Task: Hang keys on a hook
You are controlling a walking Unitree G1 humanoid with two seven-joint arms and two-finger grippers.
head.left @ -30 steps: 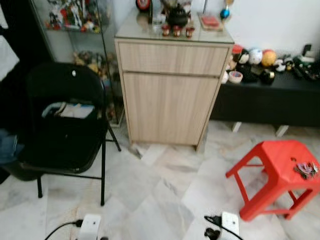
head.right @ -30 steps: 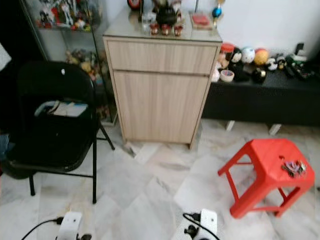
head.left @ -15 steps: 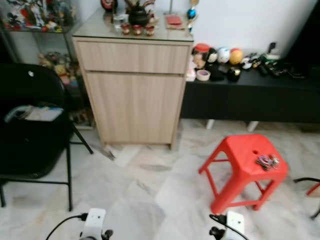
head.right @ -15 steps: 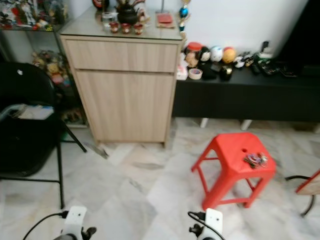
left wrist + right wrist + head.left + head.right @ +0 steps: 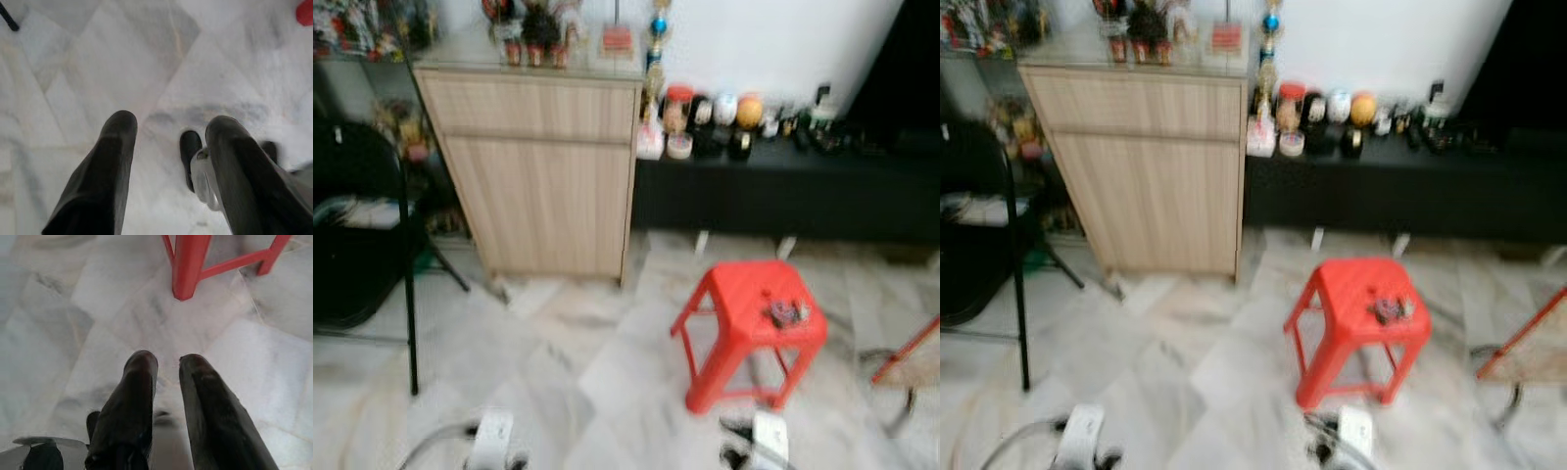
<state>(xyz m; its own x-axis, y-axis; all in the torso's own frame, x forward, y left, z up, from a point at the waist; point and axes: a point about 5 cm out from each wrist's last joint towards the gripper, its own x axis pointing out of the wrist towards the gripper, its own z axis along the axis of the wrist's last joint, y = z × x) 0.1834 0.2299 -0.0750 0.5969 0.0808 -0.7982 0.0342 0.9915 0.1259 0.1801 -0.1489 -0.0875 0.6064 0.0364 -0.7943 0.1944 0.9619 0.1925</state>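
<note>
Scene is a tiled room, head views blurred. The marble floor point(image 5: 558, 372) of pale grey and white tiles takes up the lower part of the view. Against the white wall stands a light wood cabinet point(image 5: 538, 171) with a drawer over a door; small dark and red items sit on its glass top, too blurred to identify. To the robot's right of the cabinet runs a long low black shelf point(image 5: 783, 191) carrying a row of small round ornaments and a roll of tape. To the robot's left is a black folding chair point(image 5: 362, 245) with papers on its seat.

A red plastic stool point(image 5: 749, 328) stands on the floor in front of the black shelf, well apart from the cabinet. The keys point(image 5: 786, 313), a small dark bunch, lie on the stool's seat toward its right side. No hook can be made out.

Left end effector point(image 5: 168, 132): hangs low over the floor, fingers spread apart, released, holding nothing. Right end effector point(image 5: 168, 363): hangs low over the floor near one leg of the stool, fingers with a narrow gap between them, nothing gripped. Both sit well apart from the keys.
</note>
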